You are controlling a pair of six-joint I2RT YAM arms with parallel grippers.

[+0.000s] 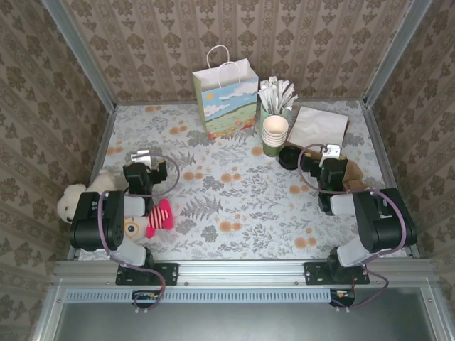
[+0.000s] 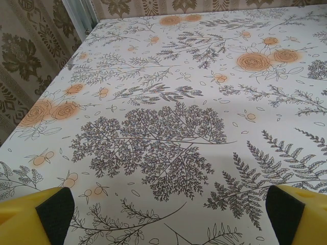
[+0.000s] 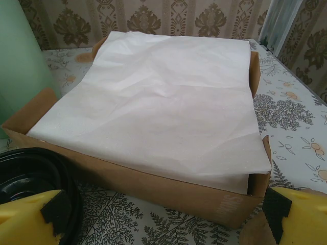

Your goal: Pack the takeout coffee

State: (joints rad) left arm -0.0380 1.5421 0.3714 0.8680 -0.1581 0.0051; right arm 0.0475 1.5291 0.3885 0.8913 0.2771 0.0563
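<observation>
Jaws of the left gripper (image 2: 169, 212) and right gripper (image 3: 166, 213) stand wide, holding nothing; the left is over bare floral table (image 2: 168, 76), the right faces a paper-lined box (image 3: 153, 190). A stack of black lids sits on the table just beside the right gripper's left finger, in front of the box's near corner and next to the cup stack (image 1: 274, 133). Bag (image 1: 226, 99) stands upright at the back wall, well apart from the lids.

left arm (image 1: 99, 217): folded low | left fingers (image 2: 53, 212): spread wide | right arm (image 1: 377, 217): folded low | right fingers (image 3: 299, 217): spread wide
</observation>
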